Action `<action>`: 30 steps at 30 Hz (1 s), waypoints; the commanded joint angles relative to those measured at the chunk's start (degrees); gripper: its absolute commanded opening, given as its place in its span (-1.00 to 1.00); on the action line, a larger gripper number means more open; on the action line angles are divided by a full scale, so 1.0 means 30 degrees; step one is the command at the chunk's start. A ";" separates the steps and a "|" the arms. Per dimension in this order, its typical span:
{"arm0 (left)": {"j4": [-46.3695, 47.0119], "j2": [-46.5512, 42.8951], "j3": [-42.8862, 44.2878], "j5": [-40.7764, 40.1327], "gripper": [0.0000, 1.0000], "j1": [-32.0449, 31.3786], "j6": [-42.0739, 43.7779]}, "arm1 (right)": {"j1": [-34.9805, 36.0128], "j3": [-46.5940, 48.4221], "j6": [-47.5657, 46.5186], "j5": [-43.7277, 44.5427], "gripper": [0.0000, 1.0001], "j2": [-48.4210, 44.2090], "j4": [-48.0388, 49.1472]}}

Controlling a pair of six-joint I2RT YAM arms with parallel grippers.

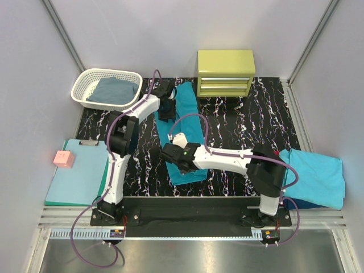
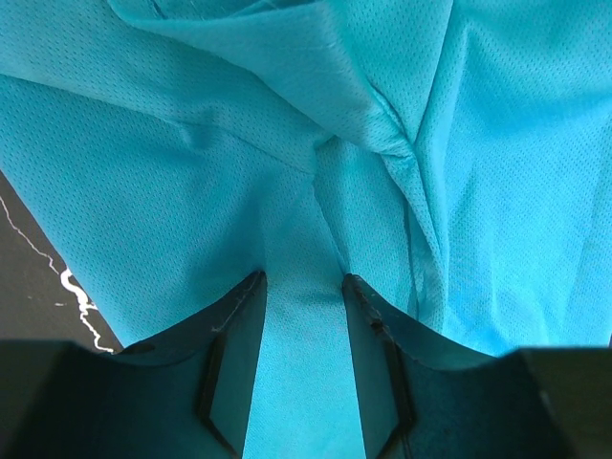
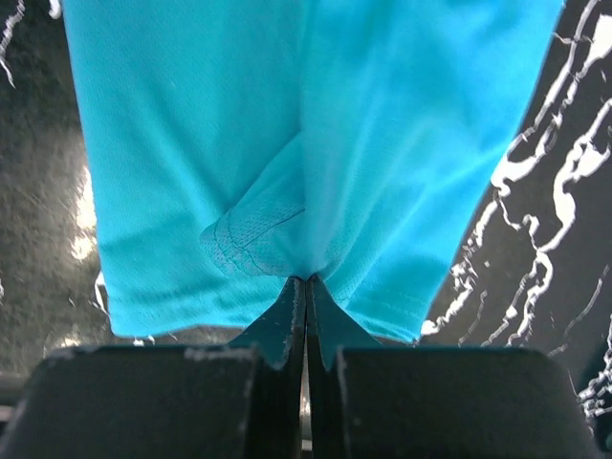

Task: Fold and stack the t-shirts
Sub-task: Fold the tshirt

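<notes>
3 white walls [image 1: 170,28] enclose the black marbled table [image 1: 244,125]; left gripper [image 2: 303,276] gapes astride teal t-shirt [image 2: 172,172], right gripper [image 3: 306,280] pinches it.

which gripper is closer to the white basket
Left. The left gripper sits at the far end of the teal t-shirt, just right of the white basket; the right gripper is at the shirt's near end, farther from it.
</notes>
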 commanded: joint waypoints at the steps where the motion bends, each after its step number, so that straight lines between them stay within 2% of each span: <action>1: -0.0750 0.1425 -0.0060 0.0072 -0.10 -0.0020 0.0215 | 0.0667 -0.0884 0.0770 0.0321 -1.00 -0.1346 -0.0638; 8: -0.0809 0.1425 -0.0030 -0.0016 -0.10 -0.0050 0.0244 | 0.1751 -0.2349 0.1121 -0.0497 -1.00 -0.1757 -0.0550; 19: -0.0838 0.1425 0.0028 -0.0192 -0.10 -0.0079 0.0244 | 0.3158 -0.2908 0.1298 -0.0765 -1.00 -0.2079 -0.0521; 30: -0.0896 0.1455 0.0058 -0.0221 -0.10 -0.0108 0.0098 | 0.3158 0.0459 -0.0195 0.0262 -1.00 -0.0762 -0.0259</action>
